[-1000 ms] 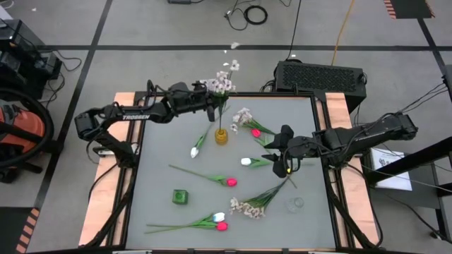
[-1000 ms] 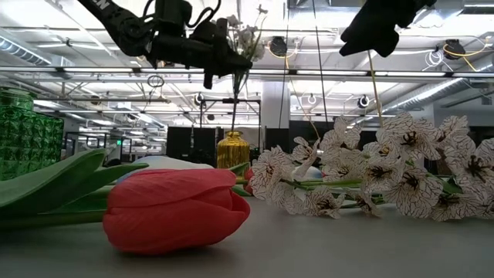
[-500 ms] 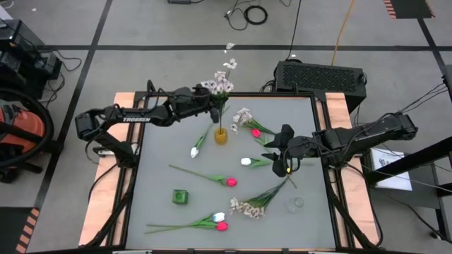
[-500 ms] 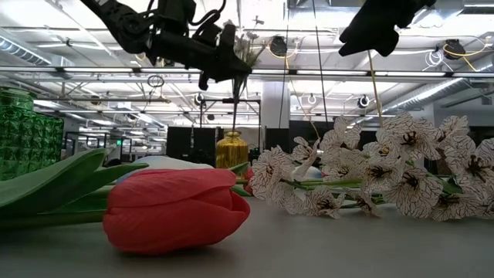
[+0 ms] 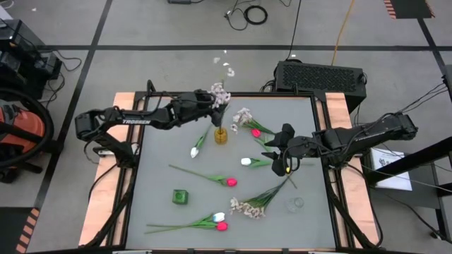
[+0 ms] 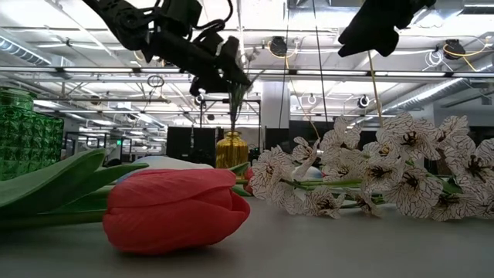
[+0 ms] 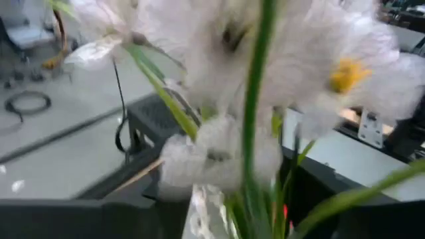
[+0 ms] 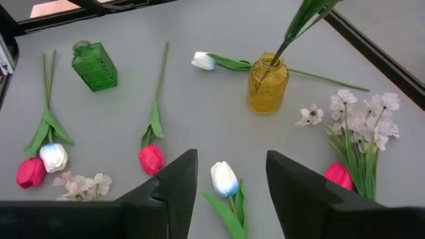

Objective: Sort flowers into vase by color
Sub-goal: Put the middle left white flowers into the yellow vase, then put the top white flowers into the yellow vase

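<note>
High view: left gripper [image 5: 212,104] sits above the small amber glass vase [image 5: 222,135] at the table's far middle, opening to release a spray of pale white-lilac blossoms [image 5: 219,92]; blooms stick out just past the fingers, stem runs down toward the vase mouth. Right gripper [image 5: 285,152] hovers just beside a white tulip with green leaves [image 5: 246,161].

Low view: stem drops from the left gripper [image 6: 224,66] into the amber vase [image 6: 232,149]. A pink-red tulip head [image 6: 176,208] lies in the foreground.

Left wrist view: white blossoms [image 7: 219,86] fill the frame, right against the camera.

Right wrist view: fingers [image 8: 174,179] spread apart, white tulip [image 8: 224,179] lying between them, untouched. A green square glass bottle [image 8: 93,65] stands well apart.
</note>
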Tool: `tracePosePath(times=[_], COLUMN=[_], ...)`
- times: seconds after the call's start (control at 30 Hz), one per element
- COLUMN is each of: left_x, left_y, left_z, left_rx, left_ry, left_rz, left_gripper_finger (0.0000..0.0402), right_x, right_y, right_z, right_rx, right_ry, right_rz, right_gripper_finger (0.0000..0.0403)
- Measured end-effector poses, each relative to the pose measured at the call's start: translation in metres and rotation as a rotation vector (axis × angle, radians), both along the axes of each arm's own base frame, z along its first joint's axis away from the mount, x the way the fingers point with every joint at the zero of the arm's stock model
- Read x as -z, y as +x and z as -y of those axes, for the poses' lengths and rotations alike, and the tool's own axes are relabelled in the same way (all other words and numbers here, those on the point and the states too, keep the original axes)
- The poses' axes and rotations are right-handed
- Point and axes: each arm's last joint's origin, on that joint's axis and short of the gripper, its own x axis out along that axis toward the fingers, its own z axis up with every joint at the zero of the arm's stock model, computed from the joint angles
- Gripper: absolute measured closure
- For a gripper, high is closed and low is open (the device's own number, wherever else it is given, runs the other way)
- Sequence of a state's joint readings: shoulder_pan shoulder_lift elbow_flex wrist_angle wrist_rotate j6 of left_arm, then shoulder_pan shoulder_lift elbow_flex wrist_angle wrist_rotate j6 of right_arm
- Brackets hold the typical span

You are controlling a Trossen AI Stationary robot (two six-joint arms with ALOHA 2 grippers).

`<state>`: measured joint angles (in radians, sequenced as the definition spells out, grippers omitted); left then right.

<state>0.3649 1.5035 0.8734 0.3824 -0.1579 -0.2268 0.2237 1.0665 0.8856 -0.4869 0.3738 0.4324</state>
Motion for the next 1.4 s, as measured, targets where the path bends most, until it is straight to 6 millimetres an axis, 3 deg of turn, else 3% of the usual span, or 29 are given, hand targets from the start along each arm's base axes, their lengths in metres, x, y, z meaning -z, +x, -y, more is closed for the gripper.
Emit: tracePosePath(times=[0.3, 0.5, 0.67, 0.9, 1.0, 1.13, 1.4], left_x=[0.01, 0.008, 0.003, -0.006, -0.011, -0.019, -0.005], left_y=[-0.002, -0.008, -0.022, -0.054, -0.067, -0.077, -0.089], left_z=[0.005, 0.011, 0.019, 0.032, 0.042, 0.061, 0.082], left_rx=[0.03, 0.063, 0.074, 0.057, 0.048, 0.054, -0.035], left_ry=[-0.064, -0.078, -0.108, -0.191, -0.25, -0.232, -0.15], left_rz=[-0.094, -0.16, -0.245, -0.392, -0.427, -0.444, -0.459], left_gripper_finger=[0.0078, 0.003, 0.0007, 0.0006, 0.0006, 0.0006, 0.0006], right_x=[0.0, 0.0, 0.0, 0.01, 0.018, 0.034, 0.088], right_y=[0.0, 0.0, 0.0, 0.006, 0.015, 0.03, 0.058], right_z=[0.001, 0.001, 0.001, 0.009, 0.027, 0.07, 0.152], right_rx=[0.017, 0.015, 0.014, 0.084, 0.107, 0.156, 0.188], right_ry=[-0.025, -0.026, -0.056, -0.135, -0.148, -0.117, -0.043], right_rz=[-0.003, -0.003, -0.008, -0.072, -0.136, -0.215, -0.298], right_gripper_finger=[0.0232, 0.0232, 0.0232, 0.0232, 0.0232, 0.0229, 0.0177])
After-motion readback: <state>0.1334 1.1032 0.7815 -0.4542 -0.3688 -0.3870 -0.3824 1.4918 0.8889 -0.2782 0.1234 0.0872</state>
